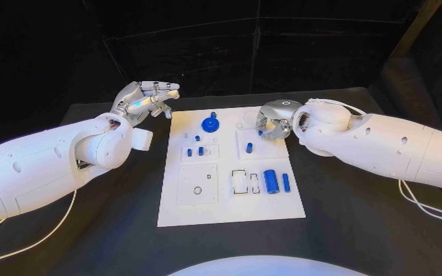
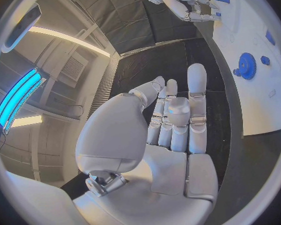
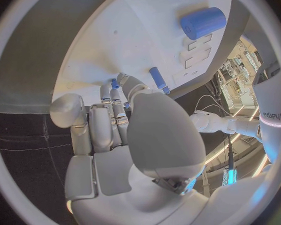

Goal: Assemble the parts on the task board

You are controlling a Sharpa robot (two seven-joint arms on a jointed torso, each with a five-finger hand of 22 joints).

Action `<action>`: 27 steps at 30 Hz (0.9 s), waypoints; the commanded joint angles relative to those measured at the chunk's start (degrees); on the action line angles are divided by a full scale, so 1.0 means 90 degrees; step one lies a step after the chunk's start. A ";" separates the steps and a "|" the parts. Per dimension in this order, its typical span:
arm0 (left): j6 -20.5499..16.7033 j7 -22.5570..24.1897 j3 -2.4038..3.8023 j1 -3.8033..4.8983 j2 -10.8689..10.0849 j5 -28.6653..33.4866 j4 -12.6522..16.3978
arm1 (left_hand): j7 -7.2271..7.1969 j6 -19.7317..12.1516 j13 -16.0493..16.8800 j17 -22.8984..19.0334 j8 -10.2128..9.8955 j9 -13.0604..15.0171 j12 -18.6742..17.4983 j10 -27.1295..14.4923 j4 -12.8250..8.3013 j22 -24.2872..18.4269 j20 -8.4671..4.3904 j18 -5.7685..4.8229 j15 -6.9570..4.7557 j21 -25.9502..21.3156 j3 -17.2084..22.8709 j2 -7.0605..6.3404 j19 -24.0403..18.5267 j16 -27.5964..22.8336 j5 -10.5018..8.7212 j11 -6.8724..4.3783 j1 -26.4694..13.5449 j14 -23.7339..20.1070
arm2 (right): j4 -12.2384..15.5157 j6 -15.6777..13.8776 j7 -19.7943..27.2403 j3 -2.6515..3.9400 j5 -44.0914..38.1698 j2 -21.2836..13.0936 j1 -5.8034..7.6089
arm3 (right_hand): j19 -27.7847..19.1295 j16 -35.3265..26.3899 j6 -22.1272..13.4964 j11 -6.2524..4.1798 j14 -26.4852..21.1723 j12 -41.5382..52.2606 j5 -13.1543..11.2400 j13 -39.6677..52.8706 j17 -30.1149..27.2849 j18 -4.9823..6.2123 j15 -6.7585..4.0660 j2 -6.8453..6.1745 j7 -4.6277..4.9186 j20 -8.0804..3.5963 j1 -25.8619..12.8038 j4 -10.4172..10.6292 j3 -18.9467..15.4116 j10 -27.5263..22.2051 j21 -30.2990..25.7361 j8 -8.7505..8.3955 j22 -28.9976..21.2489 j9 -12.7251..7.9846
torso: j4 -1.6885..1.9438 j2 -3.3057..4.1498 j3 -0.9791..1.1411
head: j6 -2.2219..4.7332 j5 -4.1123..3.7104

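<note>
Your left hand (image 1: 145, 101) hovers empty, fingers apart, off the task board's (image 1: 184, 209) far-left corner; your right hand (image 1: 273, 119) curls over its right edge, its fingers around a small blue part (image 3: 115, 83) but not yet gripping it.

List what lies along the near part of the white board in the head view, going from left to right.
On the task board: small black ring → outlined rectangular slots → thick blue cylinder → thin blue pin.
</note>
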 commanded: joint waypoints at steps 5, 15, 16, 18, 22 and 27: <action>0.0026 0.0118 0.0000 0.0005 0.0011 0.0047 -0.0036 | 0.0011 0.0027 0.0011 -0.0027 0.0014 -0.0008 0.0055 -0.0074 -0.0009 -0.0011 -0.0017 0.0128 0.0001 -0.0045 -0.0056 0.0066 -0.0049 -0.0036 0.0003 0.0001 -0.0014 -0.0047 | -0.0118 0.0067 0.0047 0.0001 -0.0035 0.0097 -0.0013 | 0.0040 -0.0034 0.0100 -0.0003 0.0236 -0.0045 -0.0187 -0.0152 -0.0024 0.0046 -0.0006 0.0048 0.0004 0.0003 0.0040 -0.0022 0.0258 0.0115 -0.0025 -0.0063 0.0031 0.0006 | 0.0005 0.0001 0.0001 | -0.0025 -0.0008; 0.0039 0.0067 -0.0001 0.0005 0.0018 0.0047 -0.0079 | 0.0016 0.0016 0.0019 -0.0047 0.0014 -0.0011 0.0073 -0.0096 -0.0013 -0.0018 -0.0015 0.0128 0.0004 -0.0057 -0.0067 0.0074 -0.0053 -0.0045 0.0004 0.0005 -0.0007 -0.0059 | -0.0189 0.0170 0.0018 0.0000 0.0002 0.0175 -0.0029 | 0.0095 -0.0064 0.0448 -0.0094 0.0238 0.0008 -0.0490 -0.0305 -0.0114 0.0039 -0.0086 0.0151 -0.0067 -0.0058 0.0073 -0.0154 0.0790 0.0497 0.0015 -0.0005 0.0103 0.0039 | 0.0000 0.0001 -0.0002 | -0.0062 -0.0003; 0.0040 0.0060 -0.0001 0.0005 0.0019 0.0047 -0.0081 | 0.0020 0.0009 0.0022 -0.0050 0.0012 -0.0012 0.0079 -0.0104 -0.0016 -0.0020 -0.0014 0.0127 0.0005 -0.0061 -0.0072 0.0075 -0.0054 -0.0046 0.0004 0.0007 -0.0005 -0.0061 | -0.0194 0.0183 0.0010 0.0000 0.0003 0.0179 -0.0030 | 0.0103 -0.0059 0.0492 -0.0108 0.0240 0.0018 -0.0511 -0.0308 -0.0111 0.0037 -0.0099 0.0157 -0.0080 -0.0069 0.0074 -0.0175 0.0836 0.0547 0.0024 0.0008 0.0118 0.0043 | 0.0000 0.0001 -0.0002 | -0.0062 -0.0003; 0.0043 0.0042 -0.0001 0.0005 0.0020 0.0047 -0.0090 | 0.0038 -0.0015 0.0030 -0.0063 0.0007 -0.0018 0.0098 -0.0131 -0.0025 -0.0027 -0.0011 0.0126 0.0011 -0.0074 -0.0082 0.0083 -0.0055 -0.0050 0.0005 0.0018 0.0008 -0.0070 | -0.0209 0.0219 -0.0011 0.0000 -0.0009 0.0192 -0.0034 | 0.0121 -0.0046 0.0595 -0.0144 0.0245 0.0036 -0.0533 -0.0312 -0.0107 0.0033 -0.0128 0.0164 -0.0109 -0.0098 0.0065 -0.0225 0.0935 0.0659 0.0043 0.0036 0.0149 0.0052 | 0.0001 -0.0001 -0.0001 | -0.0070 -0.0008; 0.0053 0.0017 -0.0001 0.0005 0.0023 0.0047 -0.0101 | 0.0047 -0.0025 0.0035 -0.0075 0.0007 -0.0019 0.0111 -0.0146 -0.0030 -0.0031 -0.0009 0.0125 0.0016 -0.0081 -0.0089 0.0088 -0.0056 -0.0055 0.0004 0.0024 0.0015 -0.0076 | -0.0225 0.0275 -0.0037 0.0000 -0.0036 0.0222 -0.0047 | 0.0139 -0.0023 0.0701 -0.0182 0.0253 0.0041 -0.0566 -0.0316 -0.0092 0.0028 -0.0158 0.0145 -0.0140 -0.0132 0.0037 -0.0304 0.1040 0.0780 0.0061 0.0056 0.0179 0.0057 | 0.0003 -0.0002 -0.0001 | -0.0083 -0.0013; 0.0059 -0.0011 -0.0001 0.0005 0.0022 0.0047 -0.0109 | 0.0061 -0.0043 0.0052 -0.0092 0.0013 -0.0020 0.0150 -0.0186 -0.0074 -0.0041 -0.0003 0.0124 0.0024 -0.0099 -0.0091 0.0101 -0.0057 -0.0057 0.0007 0.0034 0.0072 -0.0089 | -0.0216 0.0306 -0.0082 0.0000 -0.0095 0.0252 -0.0085 | 0.0156 0.0005 0.0764 -0.0201 0.0262 0.0024 -0.0599 -0.0320 -0.0067 0.0020 -0.0175 0.0117 -0.0158 -0.0152 0.0000 -0.0372 0.1110 0.0848 0.0081 0.0056 0.0216 0.0056 | -0.0002 -0.0002 -0.0003 | -0.0107 -0.0013</action>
